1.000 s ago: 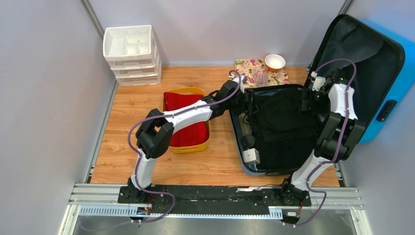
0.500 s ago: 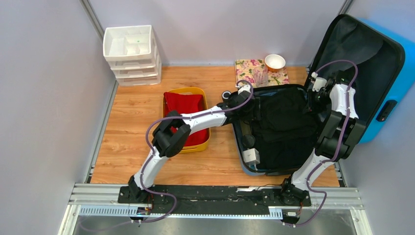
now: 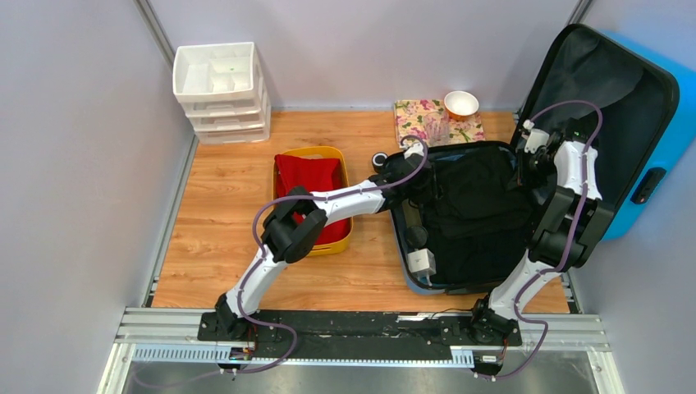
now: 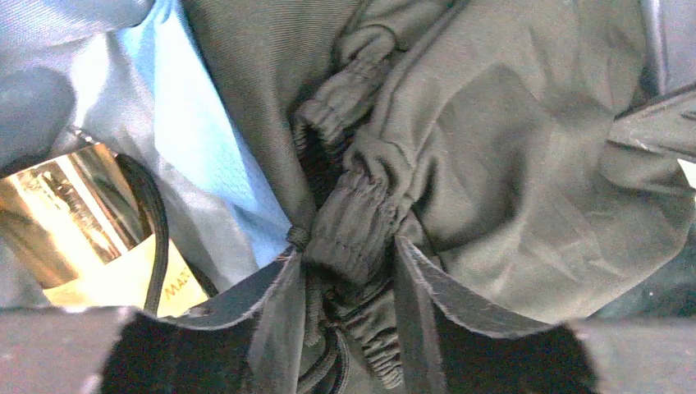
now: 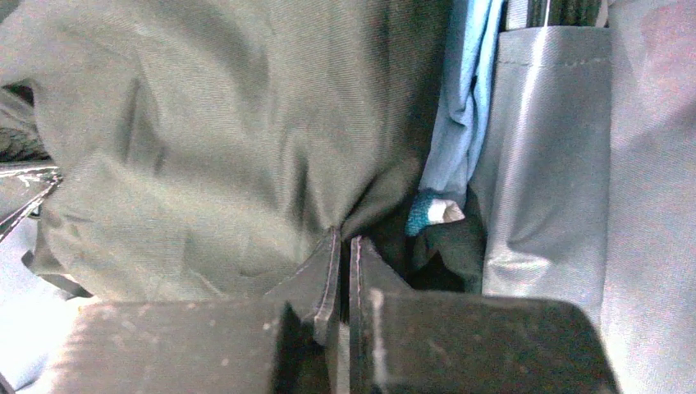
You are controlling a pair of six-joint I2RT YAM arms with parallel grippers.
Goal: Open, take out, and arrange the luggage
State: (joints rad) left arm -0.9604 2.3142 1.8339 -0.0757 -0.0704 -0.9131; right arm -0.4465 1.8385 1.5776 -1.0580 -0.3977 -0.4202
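Luggage [image 3: 652, 115]: right of frame on table [image 3: 222, 246], opened to expose contents. Dark garment [image 3: 476, 205]: in lower half. Left claw [image 4: 346, 250]: half-spread astride garment's gathered elastic hem; firm hold uncertain. Right claw [image 5: 345, 238]: pressed together, pinching a fabric fold, likely for 2-claw lift-out.

Left arm [image 3: 328, 197] reaches low, elbow bent back, to the left rim of the glossy bright-blue hard-shell suitcase [image 3: 661, 123]. The left gripper [image 4: 345, 246] is half-closed (both fingers [image 4: 279, 312] press a bunched cuff of the dark grey fabric garment [image 4: 492, 148]). Right arm [image 3: 566, 213] is folded upright over the suitcase's right side. The right gripper [image 5: 345, 236] is closed, pinching a garment fold.
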